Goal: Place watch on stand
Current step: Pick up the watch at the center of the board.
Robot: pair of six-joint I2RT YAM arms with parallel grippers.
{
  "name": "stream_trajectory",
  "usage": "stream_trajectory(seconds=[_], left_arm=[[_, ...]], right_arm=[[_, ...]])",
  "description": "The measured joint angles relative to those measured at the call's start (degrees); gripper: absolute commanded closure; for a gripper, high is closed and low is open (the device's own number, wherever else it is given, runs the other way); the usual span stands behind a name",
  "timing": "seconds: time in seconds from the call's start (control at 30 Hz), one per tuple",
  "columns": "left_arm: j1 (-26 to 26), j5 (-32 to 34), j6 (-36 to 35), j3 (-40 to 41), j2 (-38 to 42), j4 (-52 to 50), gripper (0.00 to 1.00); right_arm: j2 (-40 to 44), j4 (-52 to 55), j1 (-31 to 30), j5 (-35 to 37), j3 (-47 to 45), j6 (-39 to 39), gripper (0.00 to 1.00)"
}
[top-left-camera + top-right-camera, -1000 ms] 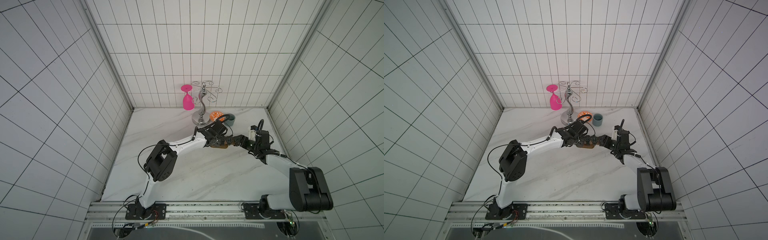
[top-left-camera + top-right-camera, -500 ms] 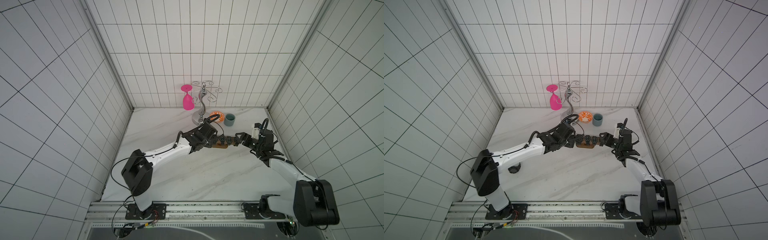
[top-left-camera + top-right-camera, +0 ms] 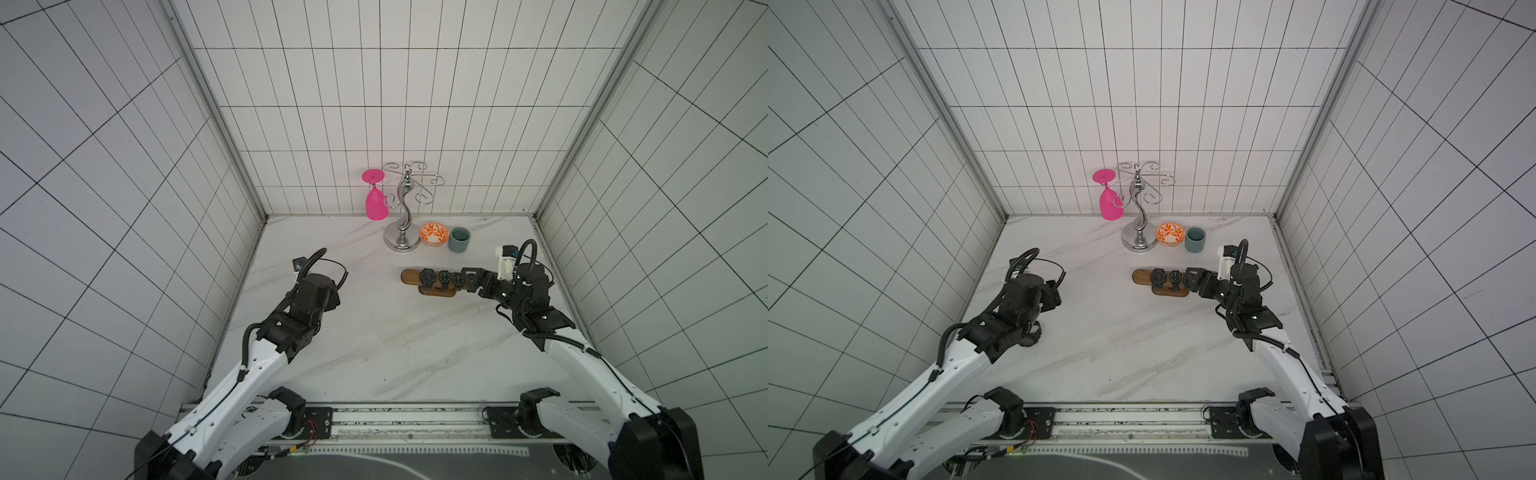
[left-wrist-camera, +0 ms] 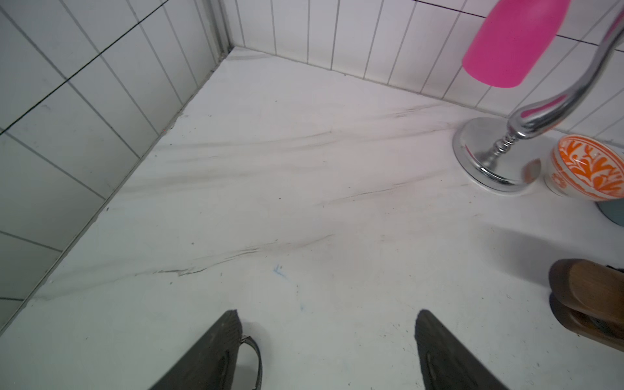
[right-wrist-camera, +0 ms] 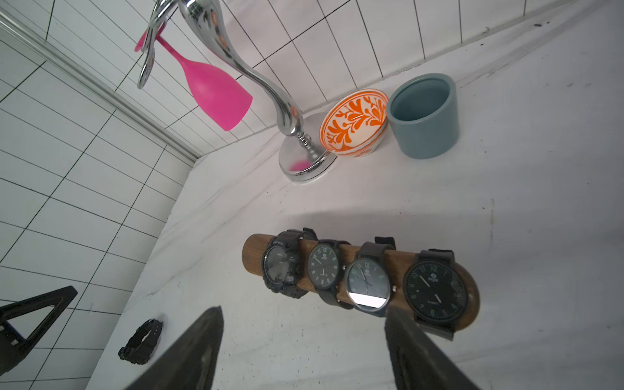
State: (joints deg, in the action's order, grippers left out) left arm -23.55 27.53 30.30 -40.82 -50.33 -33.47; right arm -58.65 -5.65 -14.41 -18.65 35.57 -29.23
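The stand (image 3: 409, 275) is a brown wooden bar on a lighter base, right of the table's middle. Several dark watches (image 5: 322, 268) sit strapped around it in a row. A loose black watch (image 5: 141, 342) lies on the table near the left arm. My left gripper (image 4: 327, 317) is open over bare table at the left, well away from the stand (image 4: 587, 280), with a thin dark strap loop (image 4: 259, 364) beside one finger. My right gripper (image 3: 470, 280) is open at the bar's right end, one finger overlapping it in the right wrist view. It holds nothing.
At the back stand a chrome curly-armed rack (image 3: 402, 241) with a pink glass (image 3: 376, 205) hanging upside down, an orange patterned bowl (image 3: 433, 234) and a grey-blue cup (image 3: 459, 240). Tiled walls close the left, back and right sides.
My left arm has drawn back from the stand to the table's left side, its jaws opening wider. My right gripper has risen, staying near the bar's right end.
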Motion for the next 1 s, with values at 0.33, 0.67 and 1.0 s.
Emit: stream_trajectory(seconds=[0.33, 0.67, 1.0], left_arm=[[6.71, -1.64, 8.35, 10.95, 7.13, -3.21, 0.14], [8.33, -1.36, 15.85, 15.82, 9.51, -3.89, 0.14], [16.41, -7.41, 18.12, 20.46, 5.95, -0.72, 0.17]], right_arm=[[-0.79, 0.24, -6.27, 1.51, 0.0, -0.09, 0.23], [-1.62, -0.22, -7.06, 2.27, -0.13, -0.11, 0.23], [-1.62, -0.2, -7.06, 3.37, -0.33, -0.09, 0.23]])
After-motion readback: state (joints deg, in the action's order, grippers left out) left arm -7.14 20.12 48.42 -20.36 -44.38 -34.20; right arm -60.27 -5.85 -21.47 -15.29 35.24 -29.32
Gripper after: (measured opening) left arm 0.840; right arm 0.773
